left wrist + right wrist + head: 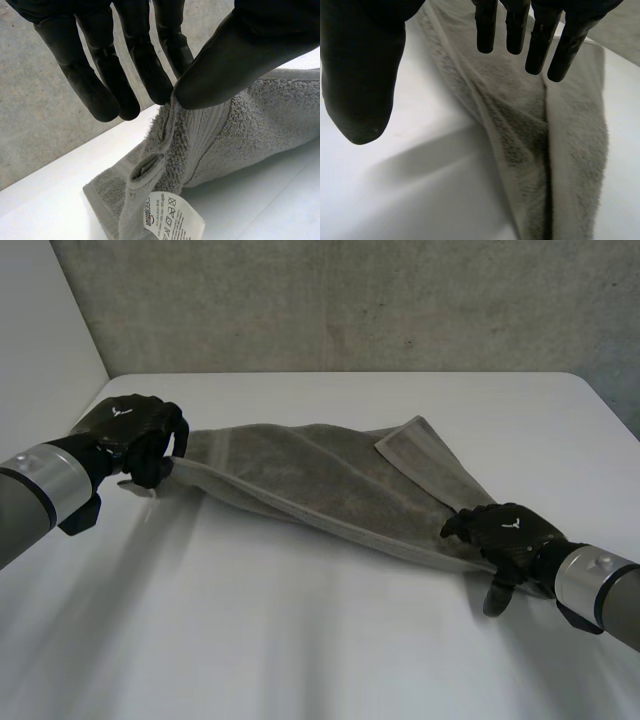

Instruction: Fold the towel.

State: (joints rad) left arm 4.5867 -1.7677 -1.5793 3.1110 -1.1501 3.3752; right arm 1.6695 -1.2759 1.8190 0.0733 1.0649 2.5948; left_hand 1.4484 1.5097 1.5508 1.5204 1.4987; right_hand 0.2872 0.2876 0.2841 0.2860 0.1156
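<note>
While the towel (330, 475) lay on the white table (300, 640) in the head view, its long axis ran on a diagonal. It went from the left hand (135, 430), nearer to the concrete wall (350, 300), down to the right hand (510, 530), nearer to the robot. It was a grey towel, folded to a long narrow band, and one corner flap was turned over on its far edge. The left hand was at one short end and this end was lifted a little from the table. The right hand was over the opposite end.

Seen from the left wrist view, the left hand (260, 45) pinched the towel (260, 125) between the thumb and the tips of the fingers (150, 75), at a hemmed edge near a corner. A white care label (172, 220) hung from the cloth under the pinch, and the rest of the towel stretched away over the table (260, 200).

Seen from the right wrist view, the right hand (360, 75) was spread: its fingers (540, 45) were straight and the thumb stood well apart from them, with nothing between. The towel (530, 150) lay under the fingers as a narrow strip with a dark crease along it, and it pointed away from the hand over the table (410, 190).
</note>
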